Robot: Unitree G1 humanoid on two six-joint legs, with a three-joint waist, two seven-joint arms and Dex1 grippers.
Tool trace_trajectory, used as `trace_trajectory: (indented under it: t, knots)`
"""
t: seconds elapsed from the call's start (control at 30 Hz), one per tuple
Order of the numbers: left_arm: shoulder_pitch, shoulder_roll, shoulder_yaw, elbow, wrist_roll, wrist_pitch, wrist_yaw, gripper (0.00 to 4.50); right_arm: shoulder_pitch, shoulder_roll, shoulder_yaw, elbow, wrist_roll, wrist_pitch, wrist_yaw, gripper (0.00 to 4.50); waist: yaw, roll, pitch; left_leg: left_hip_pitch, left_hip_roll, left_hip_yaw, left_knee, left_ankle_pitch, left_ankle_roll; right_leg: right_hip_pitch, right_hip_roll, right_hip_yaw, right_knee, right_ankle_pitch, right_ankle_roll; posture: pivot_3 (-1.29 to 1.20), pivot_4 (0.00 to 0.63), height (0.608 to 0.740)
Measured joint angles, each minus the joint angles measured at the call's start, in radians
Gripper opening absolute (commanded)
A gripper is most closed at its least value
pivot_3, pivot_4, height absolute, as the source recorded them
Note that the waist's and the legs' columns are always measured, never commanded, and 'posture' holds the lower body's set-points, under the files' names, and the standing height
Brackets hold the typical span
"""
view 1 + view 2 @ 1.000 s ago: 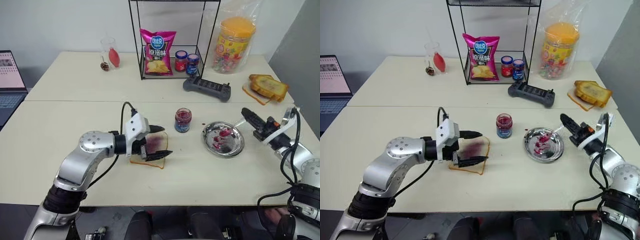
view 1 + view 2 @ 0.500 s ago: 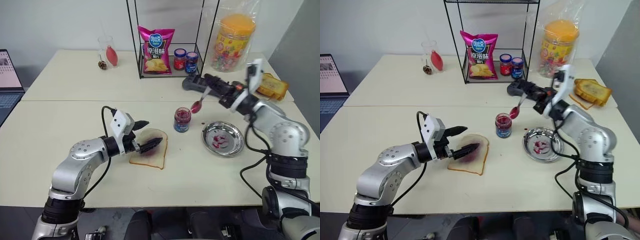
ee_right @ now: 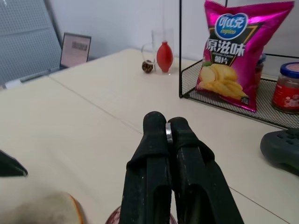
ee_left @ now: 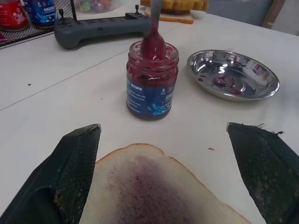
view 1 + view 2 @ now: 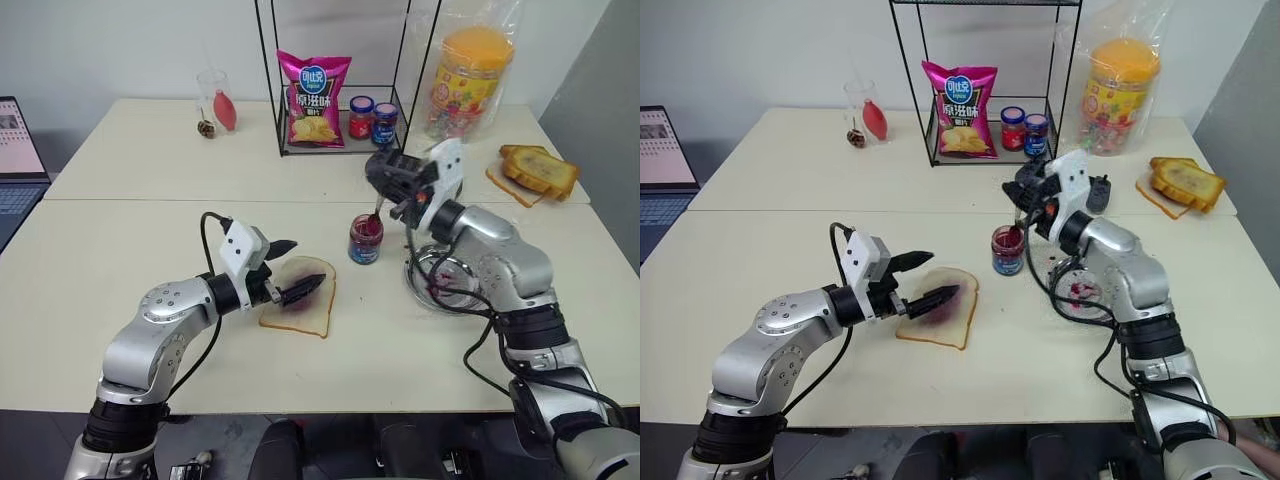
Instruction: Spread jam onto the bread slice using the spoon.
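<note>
Right claw dipping the spoon into the jam jar; left claw spread over the bread.

My right claw [image 5: 1032, 203] is clamped on the spoon [image 4: 152, 38], its bowl down in the jam [image 4: 150, 70] jar on the counter [image 5: 120, 250]. My left claw [image 5: 292, 272] stands wide open, straddling the bread slice [image 5: 300, 310] without gripping it. The slice already wears a purple stain at its centre, so I judge another scoop and more spreading are left. The steel plate [image 4: 233, 74] sits beside the jar.
</note>
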State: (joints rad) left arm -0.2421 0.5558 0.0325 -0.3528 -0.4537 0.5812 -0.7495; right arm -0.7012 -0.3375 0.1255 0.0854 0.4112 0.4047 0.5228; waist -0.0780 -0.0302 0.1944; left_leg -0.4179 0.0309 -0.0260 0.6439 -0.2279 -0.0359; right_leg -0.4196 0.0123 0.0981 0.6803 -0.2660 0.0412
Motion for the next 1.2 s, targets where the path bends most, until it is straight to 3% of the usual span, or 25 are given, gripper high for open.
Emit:
trace_trajectory:
  t: [0.17, 0.33, 0.87, 1.2]
  knots:
    - [0.012, -0.001, 0.0, -0.026, 0.0, 0.0, 0.018, 4.5, 0.042, 0.053, 0.056, 0.069, -0.101, -0.103, 0.024, 0.04, 0.0, 0.0, 0.0, 0.0, 0.0, 0.0, 0.0, 0.0, 0.0, 0.0, 0.0, 0.0, 0.0, 0.0, 0.0, 0.0, 0.15, 0.74]
    - [0.021, 0.0, 0.0, -0.036, 0.0, 0.0, 0.023, 4.5, 0.043, 0.083, 0.031, 0.084, -0.107, -0.09, 0.022, 0.04, 0.0, -0.001, -0.001, 0.002, 0.0, -0.001, 0.001, 0.0, 0.0, 0.001, 0.0, 0.0, 0.001, 0.001, -0.001, 0.0, 0.15, 0.74]
    - [0.009, -0.001, -0.006, -0.036, 0.004, -0.007, 0.036, 4.5, -0.01, 0.241, -0.314, 0.096, 0.188, 0.329, -0.186, 0.04, -0.002, -0.001, -0.001, 0.001, 0.0, 0.0, 0.0, 0.0, 0.0, 0.0, 0.0, 0.0, 0.001, 0.002, -0.001, 0.0, 0.15, 0.74]
    - [-0.026, -0.003, -0.027, 0.005, 0.015, -0.028, 0.021, 4.5, -0.043, 0.271, -0.463, 0.089, 0.341, 0.444, -0.312, 0.04, -0.004, -0.001, -0.001, 0.001, 0.0, 0.0, 0.0, 0.0, 0.0, 0.0, 0.0, 0.0, 0.001, 0.002, -0.001, 0.0, 0.15, 0.74]
